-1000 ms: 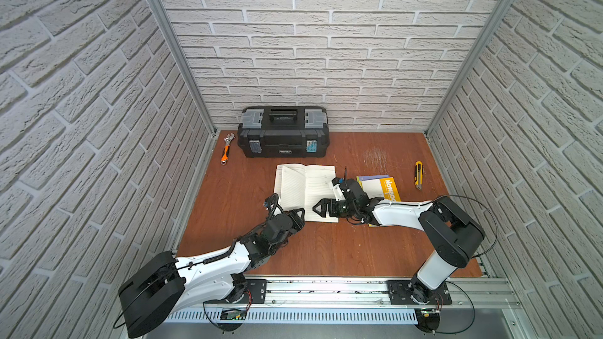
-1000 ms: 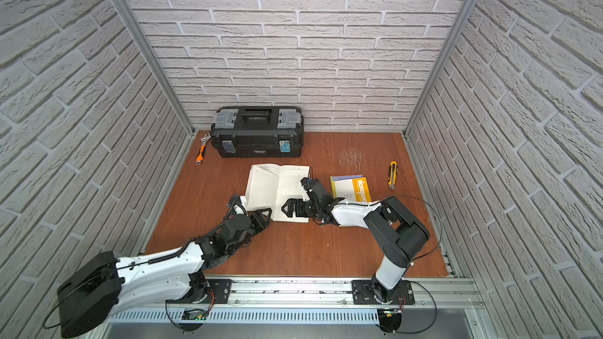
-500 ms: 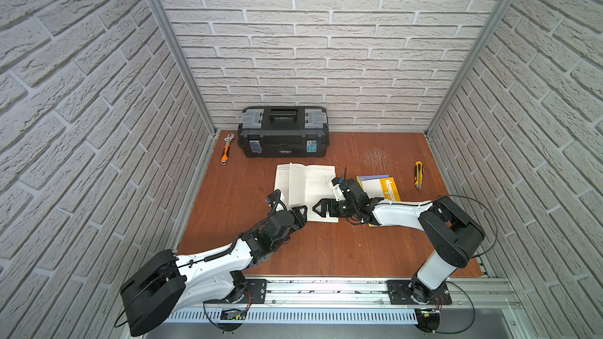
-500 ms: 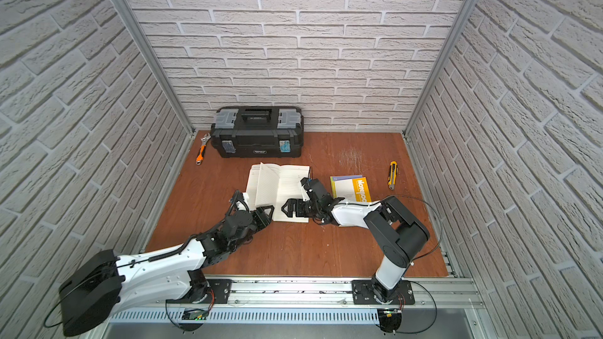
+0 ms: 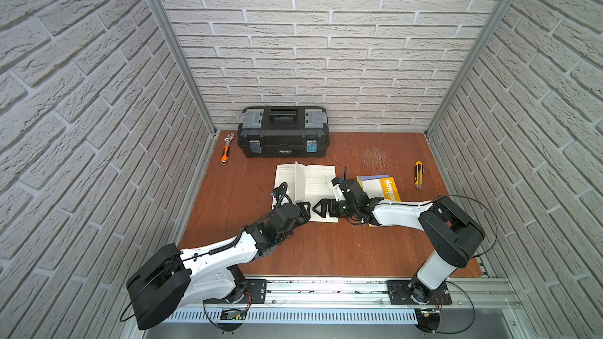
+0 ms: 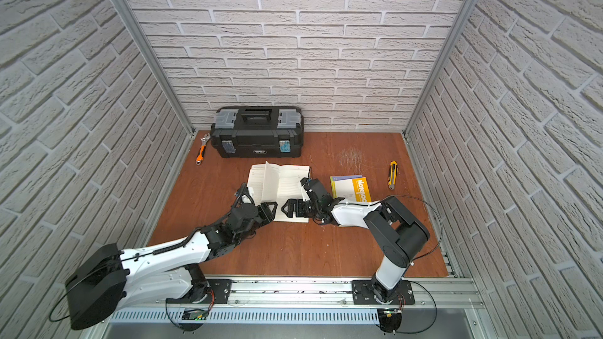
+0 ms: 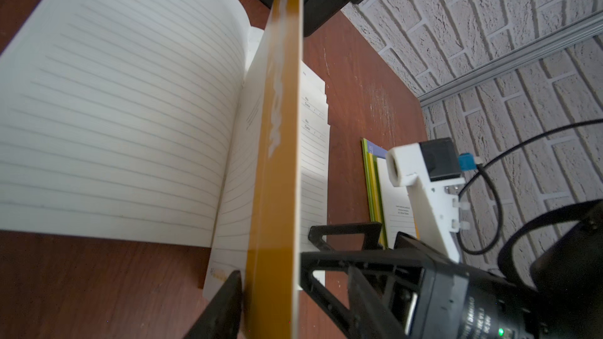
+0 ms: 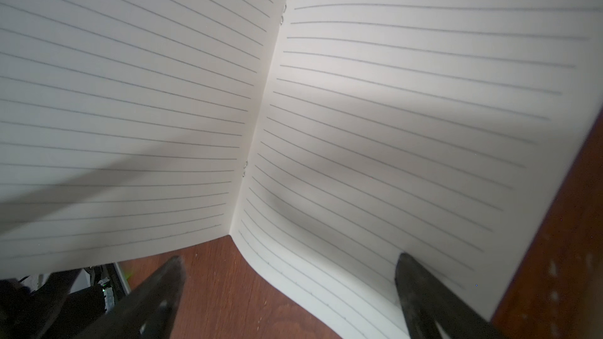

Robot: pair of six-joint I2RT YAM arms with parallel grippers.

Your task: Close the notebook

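Observation:
The notebook (image 5: 318, 184) (image 6: 292, 184) lies open on the wooden table, its left leaf (image 5: 298, 180) standing nearly upright. In the left wrist view the yellow cover (image 7: 277, 158) stands on edge between the fingers of my left gripper (image 7: 293, 272), which is open. One finger (image 7: 225, 301) leans against the cover's yellow side. My right gripper (image 5: 321, 208) (image 8: 290, 275) is wide open at the notebook's near edge. One of its fingers (image 8: 421, 288) is over the lined right page (image 8: 408, 109), the other over bare wood.
A second notebook with a yellow cover (image 5: 380, 187) lies partly under the right arm. A black toolbox (image 5: 283, 132) stands against the back wall, an orange-handled wrench (image 5: 226, 150) to its left. A yellow utility knife (image 5: 418, 175) lies at the right.
The notebook's left leaf has risen from lying flat to nearly upright. My left gripper has moved right and forward under it. The right gripper has stayed in place.

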